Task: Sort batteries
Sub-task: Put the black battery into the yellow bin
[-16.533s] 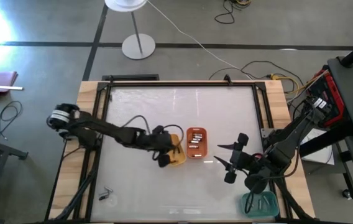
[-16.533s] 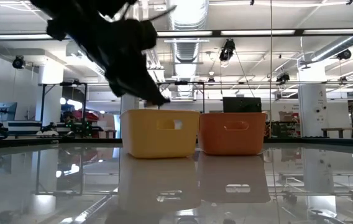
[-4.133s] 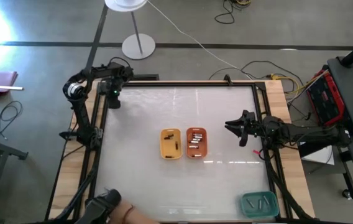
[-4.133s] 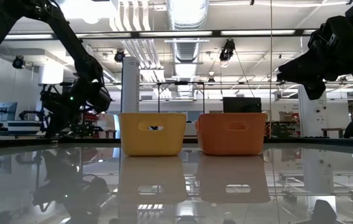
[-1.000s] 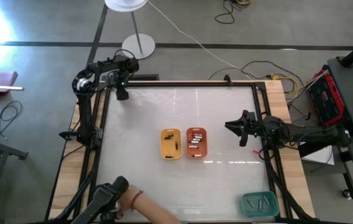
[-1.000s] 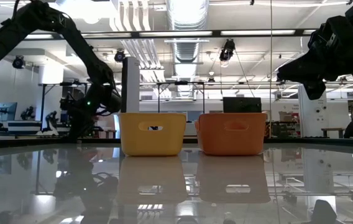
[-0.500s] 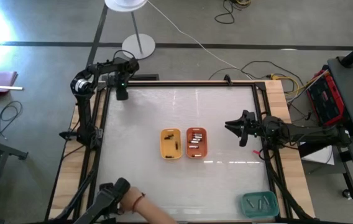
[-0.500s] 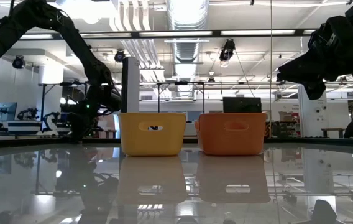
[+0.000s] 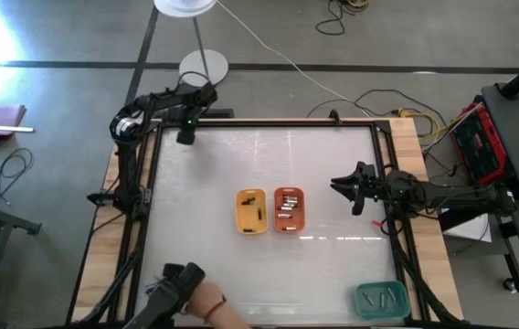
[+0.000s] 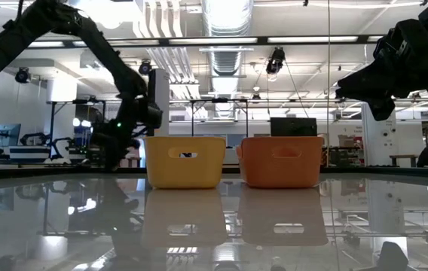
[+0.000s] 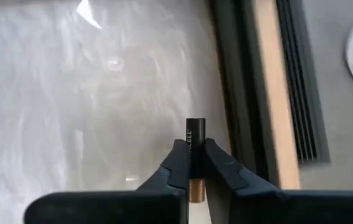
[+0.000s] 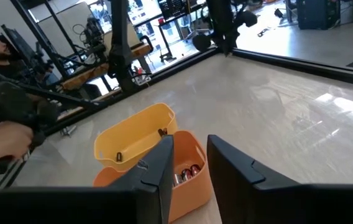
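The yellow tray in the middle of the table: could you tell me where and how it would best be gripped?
Judging by its open top, grip the yellow tray by a thin wall, coming from above. Its left wall is best, since the orange tray sits close along the other side.

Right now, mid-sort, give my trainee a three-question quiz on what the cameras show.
1. True or false: the left end effector is shut on a battery.
2. Where does the left end effector hang? A) over the yellow tray B) near the table's far left corner C) over the teal tray
3. Fill in: the right end effector waits, fingers open, beside the ______ tray.

Key: 1 true; 2 B; 3 orange.
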